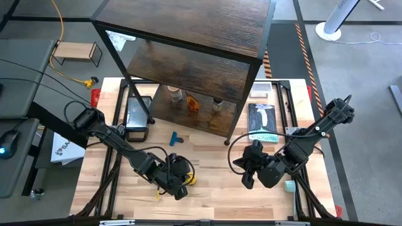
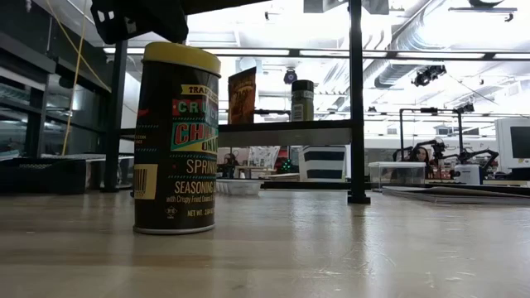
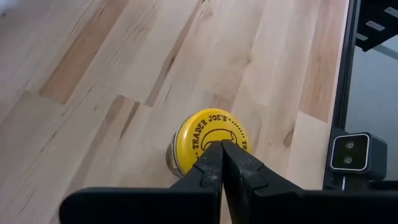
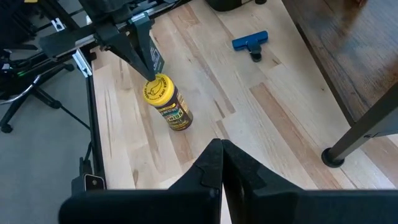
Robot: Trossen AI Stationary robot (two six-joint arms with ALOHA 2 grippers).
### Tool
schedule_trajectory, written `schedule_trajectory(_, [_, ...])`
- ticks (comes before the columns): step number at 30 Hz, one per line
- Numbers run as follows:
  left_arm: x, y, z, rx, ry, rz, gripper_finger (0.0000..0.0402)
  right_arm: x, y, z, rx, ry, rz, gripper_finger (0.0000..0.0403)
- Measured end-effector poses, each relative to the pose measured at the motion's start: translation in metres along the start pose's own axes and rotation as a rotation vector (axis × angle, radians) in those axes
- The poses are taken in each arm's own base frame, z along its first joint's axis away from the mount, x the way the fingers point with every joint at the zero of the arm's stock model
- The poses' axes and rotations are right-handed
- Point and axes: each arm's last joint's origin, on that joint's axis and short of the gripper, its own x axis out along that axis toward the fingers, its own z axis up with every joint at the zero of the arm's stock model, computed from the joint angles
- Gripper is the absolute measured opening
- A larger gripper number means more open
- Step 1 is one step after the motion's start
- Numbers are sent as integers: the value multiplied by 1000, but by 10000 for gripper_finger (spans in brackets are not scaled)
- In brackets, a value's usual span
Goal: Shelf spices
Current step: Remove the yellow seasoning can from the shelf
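The yellow-lidded jar (image 1: 190,181) (image 2: 176,136) stands upright on its base on the table, near the near edge. My left gripper (image 3: 221,147) (image 4: 153,73) is shut and points down at the yellow lid (image 3: 208,134). My right gripper (image 4: 221,148) (image 1: 247,168) is shut and hovers over bare wood to the jar's right, touching nothing. The shelf (image 1: 195,37) stands at the far side. On its low board stand a tan-lidded jar (image 1: 176,94), the reddish-brown packet (image 2: 242,95) and the black-lidded jar (image 2: 302,99). The dark grey box is not seen. My left gripper comes at the jar from above, fingers shut and pointing down, tips over the top of the yellow lid (image 4: 155,89). Whether the tips touch the lid, I cannot tell. The jar stands upright on the table.
A blue T-shaped piece (image 1: 174,138) (image 4: 250,42) lies between the jar and the shelf. A dark tray (image 1: 137,116) sits at the shelf's left and a book (image 1: 262,122) at its right. The shelf's leg (image 4: 334,155) stands near my right gripper. A small light-wood rack (image 1: 75,51) is off the table.
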Motion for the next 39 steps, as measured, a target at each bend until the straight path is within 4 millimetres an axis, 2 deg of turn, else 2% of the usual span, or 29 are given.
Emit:
schedule_trajectory(27, [1, 7, -3, 21, 36, 66, 0, 0, 0, 0, 3, 0, 0, 0])
schedule_trajectory(39, [-3, -1, 6, -13, 11, -18, 0, 0, 0, 0, 1, -1, 1, 0])
